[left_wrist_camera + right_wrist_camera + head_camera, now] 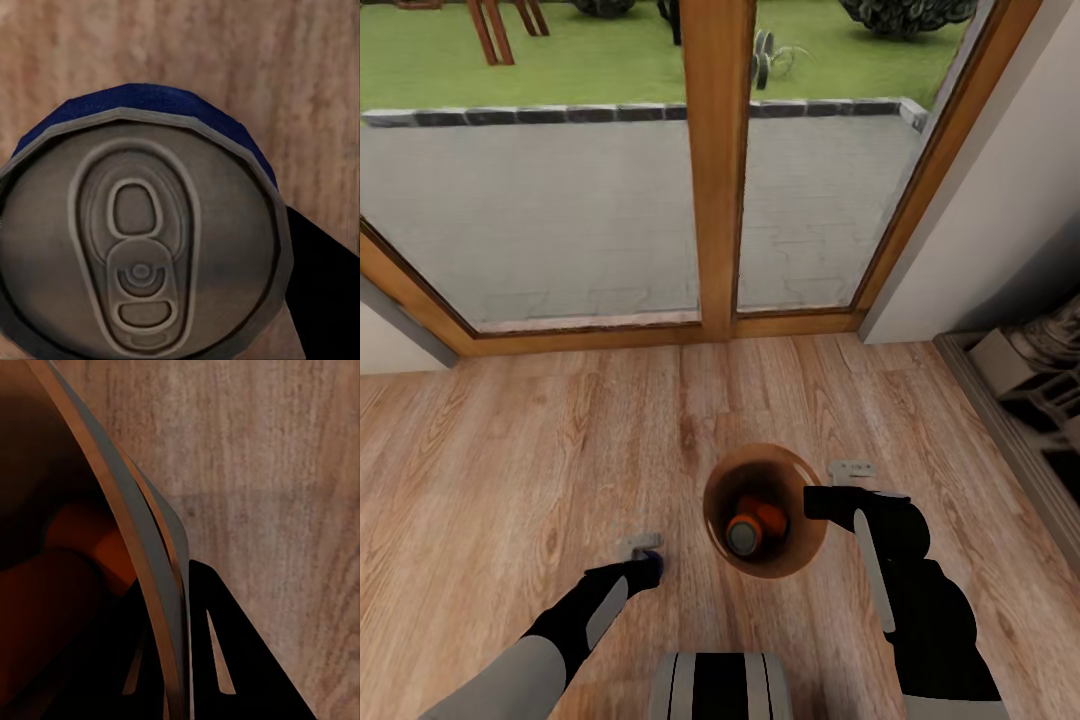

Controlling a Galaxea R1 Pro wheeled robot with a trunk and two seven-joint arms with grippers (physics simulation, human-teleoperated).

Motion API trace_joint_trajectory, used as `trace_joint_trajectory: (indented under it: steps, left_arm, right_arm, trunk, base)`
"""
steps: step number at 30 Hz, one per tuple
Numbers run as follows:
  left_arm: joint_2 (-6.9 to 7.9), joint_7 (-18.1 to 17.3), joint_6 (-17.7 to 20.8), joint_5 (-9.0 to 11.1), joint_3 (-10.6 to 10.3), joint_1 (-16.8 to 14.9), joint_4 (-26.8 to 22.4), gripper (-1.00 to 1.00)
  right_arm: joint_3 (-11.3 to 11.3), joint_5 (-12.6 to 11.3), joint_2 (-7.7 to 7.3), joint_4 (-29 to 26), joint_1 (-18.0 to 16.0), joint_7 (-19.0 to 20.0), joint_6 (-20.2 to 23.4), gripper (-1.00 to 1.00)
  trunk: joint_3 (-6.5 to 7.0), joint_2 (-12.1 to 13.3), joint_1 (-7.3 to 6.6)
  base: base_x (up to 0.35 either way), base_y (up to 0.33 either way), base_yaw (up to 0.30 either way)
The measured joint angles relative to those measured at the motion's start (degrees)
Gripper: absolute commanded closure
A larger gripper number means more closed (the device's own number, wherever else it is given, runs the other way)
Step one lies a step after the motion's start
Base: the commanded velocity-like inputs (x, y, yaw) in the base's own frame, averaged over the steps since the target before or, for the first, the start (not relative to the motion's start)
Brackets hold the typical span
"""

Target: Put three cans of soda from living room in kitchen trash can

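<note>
Room: wood-plank floor (510,450), warm brown, grain running toward the far wall. Far side is a glazed door with a wooden frame (717,170); beyond the glass a grey paved patio (540,210), then lawn. White wall (1000,230) at far right, and a dark low shelf unit (1030,400) with pale items along the right edge; contents too blurred to identify.

Trash can (764,510): small round brown wooden bucket, thin-walled, held up over the floor near the centre, open mouth up. Inside lies an orange soda can (752,526), grey metal top facing the camera; the right wrist view shows orange bodies in the bucket's shadowed interior, count not resolvable.

Right claw (830,500): clenched on the bucket's right rim. Right wrist view shows the thin wall (146,577) passing between the fingers (225,652), one dark finger outside, the other inside.

Left claw (643,565): left of the bucket and apart from it, above the floor, clamped around a dark blue soda can (142,240). Left wrist view: grey top with pull-tab fills the frame, blue body rim behind it, one black finger (322,300) alongside.
</note>
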Motion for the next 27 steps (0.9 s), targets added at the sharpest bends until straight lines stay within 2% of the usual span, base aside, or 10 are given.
trace_joint_trajectory:
  steps: [9,14,17,19,27]
  left_arm:
    - [-0.37,0.0,-0.4,-0.4,0.1,-0.1,0.1,1.0]
    - [-0.43,-0.1,-0.4,-0.4,-0.2,-0.1,-2.5,1.0]
    - [-0.4,-0.2,0.5,-0.3,-0.5,-0.1,-9.1,1.0]
    - [-0.27,-0.4,6.3,-0.1,-1.2,-0.1,-18.8,1.0]
    - [0.33,-0.4,20.0,-0.1,-1.4,2.1,-37.2,1.0]
  right_arm:
    - [0.0,0.0,0.0,0.0,0.0,0.0,0.0,1.0]
    - [0.0,0.1,0.0,0.0,0.0,0.0,0.0,1.0]
    - [0.0,0.0,0.0,0.0,0.0,0.0,0.0,1.0]
    - [-0.1,0.1,0.0,0.0,0.0,0.0,0.0,1.0]
    - [-0.1,0.0,0.0,0.0,0.0,0.0,0.0,1.0]
  trunk:
    - [0.0,0.0,0.0]
    - [0.0,0.0,0.0]
    - [0.0,0.0,0.0]
    - [0.01,0.0,-0.01]
    - [0.0,0.0,0.0]
  base:
    - [0.0,0.0,0.0]
    - [0.0,0.0,0.0]
    - [0.0,0.0,0.0]
    - [0.0,0.0,0.0]
    - [0.0,0.0,0.0]
